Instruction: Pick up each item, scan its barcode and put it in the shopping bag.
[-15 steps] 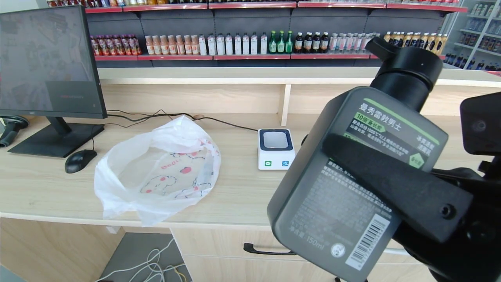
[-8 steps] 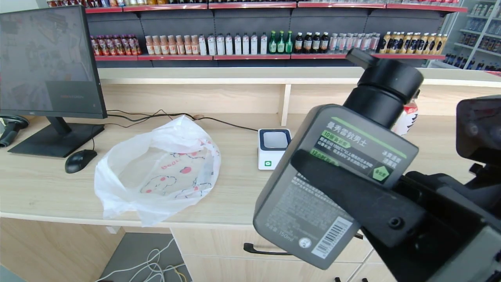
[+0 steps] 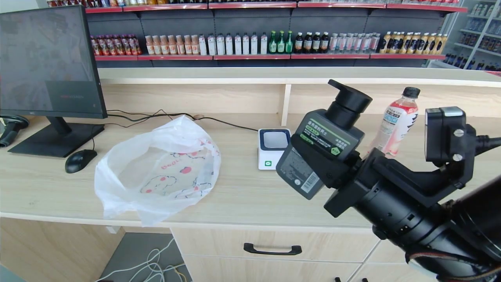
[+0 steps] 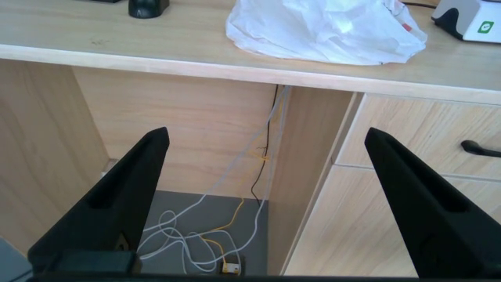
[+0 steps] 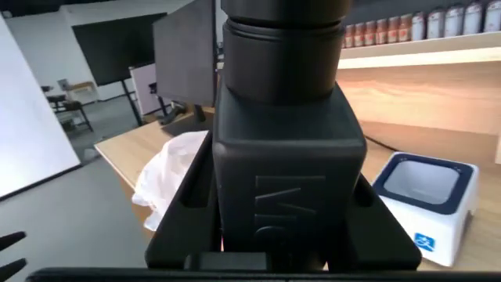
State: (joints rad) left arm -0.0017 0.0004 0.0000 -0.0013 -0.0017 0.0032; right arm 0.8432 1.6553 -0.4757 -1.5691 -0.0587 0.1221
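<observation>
My right gripper is shut on a dark grey pump bottle, held tilted above the counter just right of the white barcode scanner; its barcode label faces the head camera. In the right wrist view the pump bottle sits between my right gripper's fingers, with the scanner beyond it. The white plastic shopping bag lies open on the counter left of the scanner. A pink drink bottle stands at the back right. My left gripper hangs open below counter level, holding nothing.
A monitor and a black mouse occupy the counter's left end, with cables running behind the bag. A drawer handle is under the counter edge. Loose cables lie on the floor below. Shelves of bottles line the back wall.
My right arm has carried the pump bottle away from the head camera and down to the scanner's right side. The pink drink bottle has come into sight behind it.
</observation>
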